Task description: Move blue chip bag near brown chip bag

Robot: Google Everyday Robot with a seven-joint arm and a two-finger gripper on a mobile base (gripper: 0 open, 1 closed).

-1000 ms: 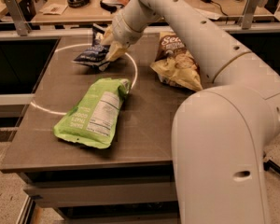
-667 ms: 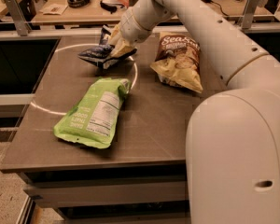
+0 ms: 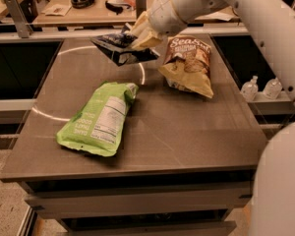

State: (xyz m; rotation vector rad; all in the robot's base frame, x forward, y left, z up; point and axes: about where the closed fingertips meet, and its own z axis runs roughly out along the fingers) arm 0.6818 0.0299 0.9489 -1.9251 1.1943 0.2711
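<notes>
Jaws hold blue chip bag (image 3: 122, 49) beside "Sea" bag (image 3: 189, 65)

Legible text: white "Sea S…" lettering is showing on the dark top of the brown bag (image 3: 187, 65), and the rest of it is not reading. The green pouch (image 3: 98, 119) is carrying a white printed label, too small to read. The blue bag (image 3: 123, 48) is showing pale markings with no readable word. The gripper (image 3: 140, 36) is clamping the blue bag just left of the brown bag.
</notes>
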